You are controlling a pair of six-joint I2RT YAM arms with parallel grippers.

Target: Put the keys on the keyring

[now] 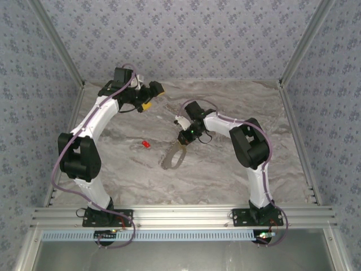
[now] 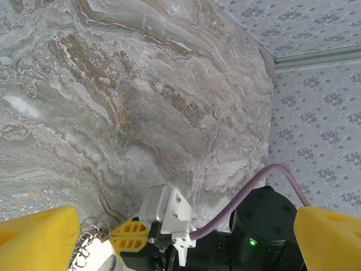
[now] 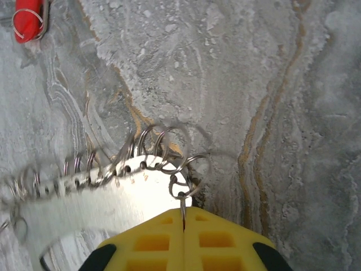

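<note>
Veins of grey and brown run over the smooth, marble-like table (image 1: 237, 180). From the top camera we see the keyring (image 1: 172, 157) as a thin grey oval loop near the middle of the table, a little toward the near edge, with the right gripper (image 1: 181, 141) at its far end. The right wrist camera gives finer detail: the yellow ribbed fingers (image 3: 146, 243) are pressed together and pinch a small wire ring (image 3: 182, 202) attached to the flat, shiny metal of the keyring, whose edge has holes carrying many split rings (image 3: 169, 164). The keys (image 1: 145, 144), one tiny bright red tab, lie just left of the loop, apart from it. The left gripper (image 1: 149, 99) is near the far edge, left of the middle; its own camera shows its fingers spread wide.
</note>
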